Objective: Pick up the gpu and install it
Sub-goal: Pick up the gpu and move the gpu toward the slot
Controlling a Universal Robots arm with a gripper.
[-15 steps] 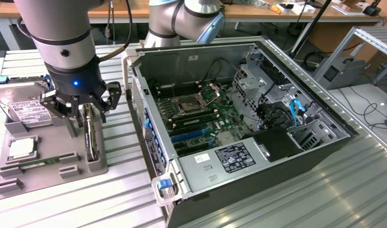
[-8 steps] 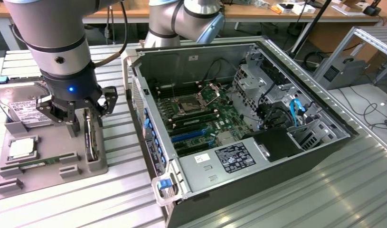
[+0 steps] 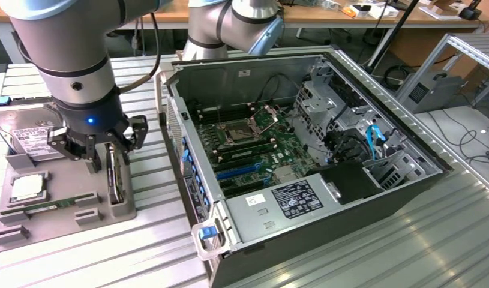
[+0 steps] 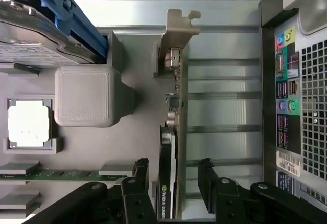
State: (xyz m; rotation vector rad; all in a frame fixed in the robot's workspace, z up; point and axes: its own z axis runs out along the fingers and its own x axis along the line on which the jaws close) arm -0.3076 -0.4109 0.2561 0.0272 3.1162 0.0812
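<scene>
The gpu (image 3: pixel 114 180) stands on its long edge in a slot of the grey holder tray (image 3: pixel 64 180) at the exterior view's left. In the wrist view the gpu (image 4: pixel 168 147) is a thin dark card with a silvery end bracket (image 4: pixel 179 27) at its far end. My gripper (image 3: pixel 107 157) hangs low over the card's near end. The gripper (image 4: pixel 172 175) is open, with one black finger (image 4: pixel 141 172) on each side of the card. A small gap shows on both sides, and neither finger touches the card.
The open computer case (image 3: pixel 308 138) lies at the exterior view's right, its motherboard (image 3: pixel 252 150) exposed and its rear panel (image 4: pixel 296 81) close to the tray. The tray also holds a hard drive (image 3: pixel 24 129), a square silver chip (image 3: pixel 26 189) and a memory stick (image 3: pixel 48 208).
</scene>
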